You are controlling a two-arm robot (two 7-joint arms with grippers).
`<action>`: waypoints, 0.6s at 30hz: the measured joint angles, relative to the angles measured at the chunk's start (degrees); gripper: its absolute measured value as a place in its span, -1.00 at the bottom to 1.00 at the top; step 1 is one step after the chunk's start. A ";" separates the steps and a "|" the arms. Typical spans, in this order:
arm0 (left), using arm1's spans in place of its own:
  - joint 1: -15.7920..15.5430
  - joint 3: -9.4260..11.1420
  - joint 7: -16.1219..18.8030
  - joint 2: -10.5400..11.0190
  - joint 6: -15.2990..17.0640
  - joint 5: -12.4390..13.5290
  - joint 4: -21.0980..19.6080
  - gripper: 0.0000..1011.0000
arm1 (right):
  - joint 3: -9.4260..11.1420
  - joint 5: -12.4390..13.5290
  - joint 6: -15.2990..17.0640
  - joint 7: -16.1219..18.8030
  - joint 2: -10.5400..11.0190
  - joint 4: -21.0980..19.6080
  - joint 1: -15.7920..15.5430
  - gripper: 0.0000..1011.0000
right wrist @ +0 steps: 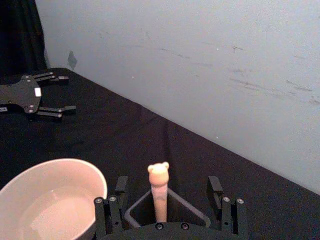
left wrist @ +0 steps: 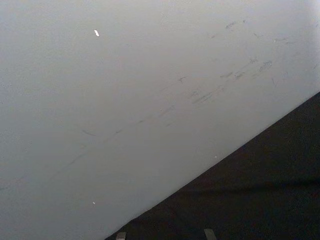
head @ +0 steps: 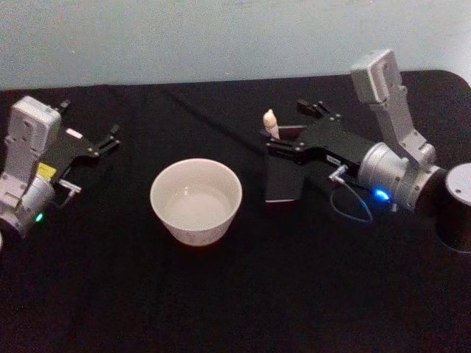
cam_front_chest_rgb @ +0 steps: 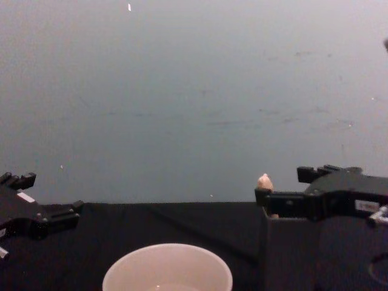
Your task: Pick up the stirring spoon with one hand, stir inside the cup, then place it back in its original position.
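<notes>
Right gripper [right wrist: 167,191] sits at the mouth of the dark holder box [head: 283,184], fingers spread wide. Stirring spoon [right wrist: 159,186] stands upright in that box, between the two fingers and touching neither. Its pale beige handle pokes out, with a small knob on top; shaft and bowl are hidden inside the box. Cup [head: 193,234], wide and cream-white, stands on the black table [head: 221,309] beside the box, on its left. Left gripper [head: 90,119] is parked far left, fingers apart.
</notes>
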 joint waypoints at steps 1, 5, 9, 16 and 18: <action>0.00 0.00 0.00 0.00 0.00 0.00 0.00 0.98 | -0.15 -0.37 0.12 0.13 -0.59 0.69 0.57 0.98; 0.00 0.00 0.00 0.00 0.00 0.00 0.00 0.98 | -0.40 -1.23 0.23 0.58 -1.88 2.37 1.78 0.98; 0.00 0.00 0.00 0.00 0.00 0.00 0.00 0.98 | -0.59 -2.09 0.33 0.94 -2.89 3.68 2.61 0.98; 0.00 0.00 0.00 0.00 0.00 0.00 0.00 0.98 | -0.77 -3.86 0.34 1.32 -4.52 5.60 3.62 0.98; 0.00 0.00 0.00 0.00 0.00 0.00 0.00 0.98 | -0.78 -4.34 0.26 1.31 -4.77 5.83 3.68 0.98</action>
